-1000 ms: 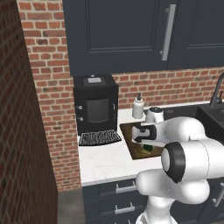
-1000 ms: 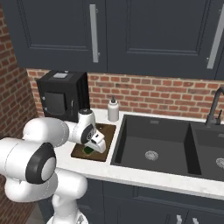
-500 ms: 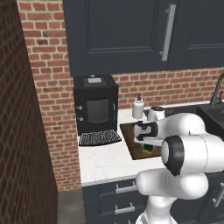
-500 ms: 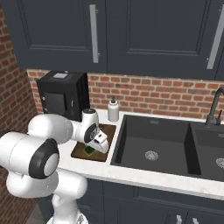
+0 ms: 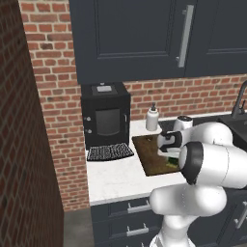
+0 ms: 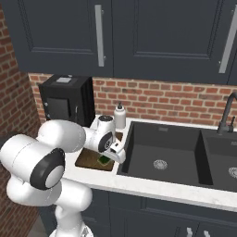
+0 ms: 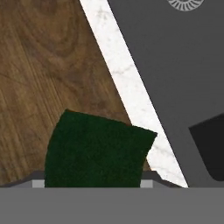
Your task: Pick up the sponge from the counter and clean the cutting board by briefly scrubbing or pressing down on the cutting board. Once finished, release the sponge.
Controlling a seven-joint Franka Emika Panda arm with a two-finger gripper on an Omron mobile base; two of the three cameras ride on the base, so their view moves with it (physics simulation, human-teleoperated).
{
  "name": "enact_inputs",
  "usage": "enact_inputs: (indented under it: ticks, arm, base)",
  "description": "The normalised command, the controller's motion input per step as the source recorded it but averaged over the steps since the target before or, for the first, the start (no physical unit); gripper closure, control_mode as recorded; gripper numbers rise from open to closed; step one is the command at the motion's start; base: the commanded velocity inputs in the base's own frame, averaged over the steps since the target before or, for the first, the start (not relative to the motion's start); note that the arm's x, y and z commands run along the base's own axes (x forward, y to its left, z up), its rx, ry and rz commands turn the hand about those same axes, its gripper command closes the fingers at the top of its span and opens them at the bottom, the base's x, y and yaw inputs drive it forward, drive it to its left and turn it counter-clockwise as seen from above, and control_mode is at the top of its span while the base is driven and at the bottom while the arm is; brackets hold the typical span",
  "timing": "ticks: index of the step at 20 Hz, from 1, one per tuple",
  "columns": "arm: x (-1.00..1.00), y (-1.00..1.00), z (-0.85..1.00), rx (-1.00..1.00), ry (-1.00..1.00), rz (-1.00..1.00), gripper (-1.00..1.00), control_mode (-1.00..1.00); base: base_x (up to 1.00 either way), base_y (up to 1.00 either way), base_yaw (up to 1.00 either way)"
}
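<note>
Sponge [image 7: 98,148] clamped in pincer [image 6: 107,156], dark green face up, low over cutting board [image 7: 48,74] near sink-side edge.

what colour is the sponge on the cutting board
Dark green; the sponge shows best in the hand view.

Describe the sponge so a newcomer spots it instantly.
Start at the black sink; just left of it, past a strip of white counter, lies the brown cutting board. The sponge sits on it, the only small dark green block there.
</note>
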Motion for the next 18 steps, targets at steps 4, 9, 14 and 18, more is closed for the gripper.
enact_inputs:
  ticks: [4,9,14,18]
  arm:
    - [0.0,-0.22,-0.06,0.0,0.0,0.0,1.0,-1.0]
    - [0.0,-0.02,-0.38,0.0,0.0,0.0,1.0,-1.0]
    - [0.0,0.0,-0.28,0.0,-0.02,0.0,1.0,-1.0]
    - [0.05,0.11,0.06,0.0,-0.03,0.0,1.0,-1.0]
  base:
    - [0.0,0.0,0.0]
    - [0.0,0.0,0.0]
    - [0.0,0.0,0.0]
    - [0.0,0.0,0.0]
